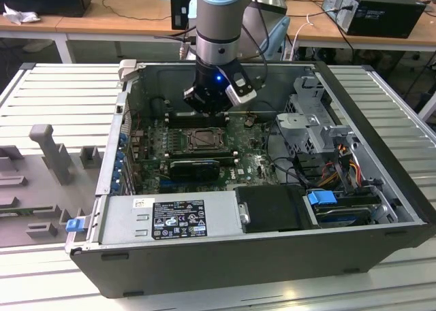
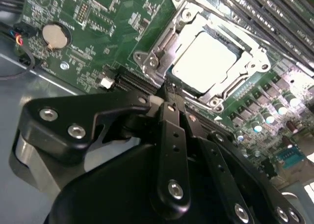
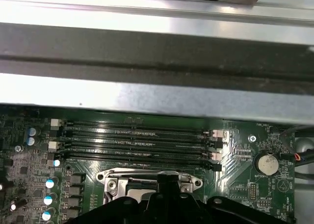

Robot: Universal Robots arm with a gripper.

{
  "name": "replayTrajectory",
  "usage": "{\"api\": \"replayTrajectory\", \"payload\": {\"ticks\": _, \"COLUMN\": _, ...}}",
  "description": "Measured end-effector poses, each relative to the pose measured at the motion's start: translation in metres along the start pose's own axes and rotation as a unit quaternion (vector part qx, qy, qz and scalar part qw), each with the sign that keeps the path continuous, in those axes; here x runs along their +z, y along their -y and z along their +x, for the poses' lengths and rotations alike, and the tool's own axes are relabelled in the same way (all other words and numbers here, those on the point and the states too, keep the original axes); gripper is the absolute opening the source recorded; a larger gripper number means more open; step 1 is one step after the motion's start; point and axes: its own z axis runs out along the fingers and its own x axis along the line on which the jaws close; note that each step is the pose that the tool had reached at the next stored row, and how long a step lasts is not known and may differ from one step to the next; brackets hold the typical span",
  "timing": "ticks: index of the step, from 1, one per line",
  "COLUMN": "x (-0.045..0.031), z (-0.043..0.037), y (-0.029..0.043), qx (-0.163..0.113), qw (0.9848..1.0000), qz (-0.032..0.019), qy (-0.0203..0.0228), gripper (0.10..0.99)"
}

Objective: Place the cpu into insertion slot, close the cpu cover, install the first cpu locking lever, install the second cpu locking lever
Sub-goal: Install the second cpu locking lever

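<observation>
A: Second wrist view, item one: my gripper (image 2: 169,94), fingers pressed together, empty, tips at the socket's edge. Item two: cpu (image 2: 206,57), seated in the insertion slot (image 2: 147,62), upper right of frame; cpu cover (image 2: 248,50) framing it.

B: Step?

A: Levers, I judge; the next move needs a precise hook.

B: Surroundings?

A: Open computer case (image 1: 381,209) on a slatted table (image 1: 61,93); desks behind.

The tool (image 1: 206,105) hangs inside the open computer case (image 1: 381,229), just above the insertion slot (image 1: 204,140).
</observation>
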Motion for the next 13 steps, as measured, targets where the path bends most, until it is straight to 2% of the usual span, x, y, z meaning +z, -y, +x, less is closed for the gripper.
{"api": "replayTrajectory", "payload": {"ticks": 13, "x": -0.0010, "z": 0.0007, "y": 0.0108, "qx": 0.000, "qw": 1.0000, "qz": 0.0000, "qy": 0.0000, "gripper": 0.106}}
